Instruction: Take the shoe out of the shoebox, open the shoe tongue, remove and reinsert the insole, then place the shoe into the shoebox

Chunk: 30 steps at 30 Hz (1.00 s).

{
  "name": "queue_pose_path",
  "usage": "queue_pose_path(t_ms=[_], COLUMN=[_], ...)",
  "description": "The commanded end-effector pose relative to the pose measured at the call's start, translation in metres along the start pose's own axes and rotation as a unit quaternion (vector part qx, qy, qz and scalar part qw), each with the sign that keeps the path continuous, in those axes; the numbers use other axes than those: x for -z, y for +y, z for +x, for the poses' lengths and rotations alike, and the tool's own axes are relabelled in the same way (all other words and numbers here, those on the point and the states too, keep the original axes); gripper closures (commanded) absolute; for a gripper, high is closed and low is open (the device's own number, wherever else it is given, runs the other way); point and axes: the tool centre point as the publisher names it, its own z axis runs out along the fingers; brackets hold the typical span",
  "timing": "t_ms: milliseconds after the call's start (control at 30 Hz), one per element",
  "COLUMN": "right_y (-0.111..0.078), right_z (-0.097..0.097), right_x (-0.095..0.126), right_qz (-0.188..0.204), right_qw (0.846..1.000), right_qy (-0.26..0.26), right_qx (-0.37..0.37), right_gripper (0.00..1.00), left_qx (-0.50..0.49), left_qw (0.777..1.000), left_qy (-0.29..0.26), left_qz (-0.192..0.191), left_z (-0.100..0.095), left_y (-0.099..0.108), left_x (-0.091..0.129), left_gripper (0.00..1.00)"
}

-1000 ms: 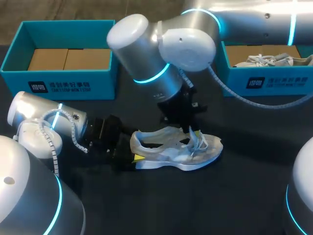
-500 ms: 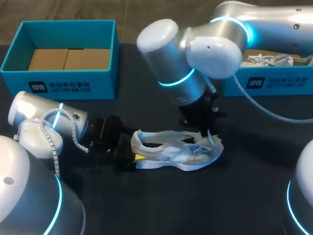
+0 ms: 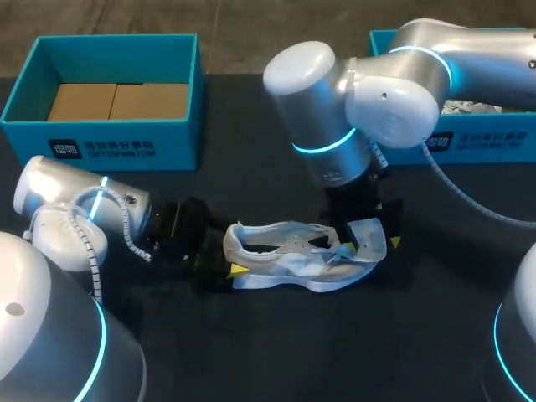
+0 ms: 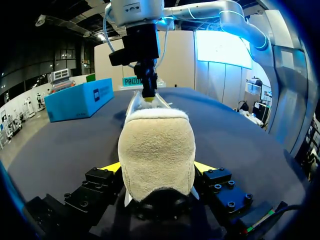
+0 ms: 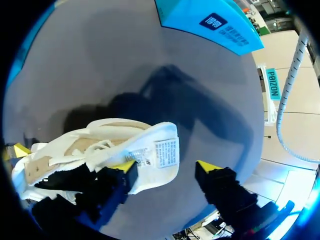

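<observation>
The left gripper [image 4: 157, 169] clamps its fingers on the sneaker [image 3: 289, 258] heel to steady it. The right gripper [image 5: 169, 170] has its fingers apart, one apparently levering the tongue [image 5: 162, 151] open.

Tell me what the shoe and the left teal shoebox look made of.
The shoe: probably white fabric or mesh with synthetic panels, matte, with a floppy tongue. Its heel looks like fuzzy cream suede or fleece, napped. The shoebox: matte teal cardboard, with plain brown board inside.

Place: a robot laboratory or test hall.
Robots: left arm [image 3: 79, 209] and right arm [image 3: 322, 109], silver with glowing blue rings, at one dark table [image 3: 276, 352].
Props: left shoebox [image 3: 117, 138] and right shoebox [image 3: 477, 144], both teal, on its far side.
</observation>
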Motion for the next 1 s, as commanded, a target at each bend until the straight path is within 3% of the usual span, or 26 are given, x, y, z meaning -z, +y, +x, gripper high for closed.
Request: queue_pose_path(t_ms=[33,400,600,767,800,867,933,1000], right_y=[-0.004,-0.004,0.006,0.013,0.014,0.017,0.018,0.019], right_z=[-0.007,-0.005,0.006,0.02,0.023,0.031,0.038,0.044], right_x=[0.014,0.062,0.089,0.112,0.116,0.123,0.127,0.131], right_qz=[-0.017,-0.085,-0.13,-0.167,-0.174,-0.184,-0.193,-0.2], right_qw=[1.0,0.994,0.981,0.961,0.956,0.945,0.932,0.92], right_qy=[0.012,0.031,-0.002,-0.02,-0.016,-0.018,-0.015,-0.015], right_qx=[0.003,0.068,0.147,0.221,0.235,0.27,0.306,0.336], right_gripper=[0.0,0.0,0.0,0.0,0.02,0.21,0.51,0.58], left_qx=[0.0,0.0,0.0,0.0,0.0,0.0,0.0,0.0], left_qw=[1.0,1.0,1.0,1.0,1.0,1.0,1.0,1.0], left_qy=[0.0,0.0,0.0,0.0,0.0,0.0,0.0,0.0], left_qz=[-0.001,-0.001,-0.001,-0.001,-0.001,-0.001,-0.001,-0.001], left_z=[0.0,0.0,0.0,0.0,0.0,0.0,0.0,0.0], left_y=[0.003,0.003,0.003,0.003,0.003,0.003,0.003,0.003], left_x=[-0.002,-0.002,-0.002,-0.002,-0.002,-0.002,-0.002,-0.002], left_gripper=[1.0,1.0,1.0,1.0,1.0,1.0,1.0,1.0])
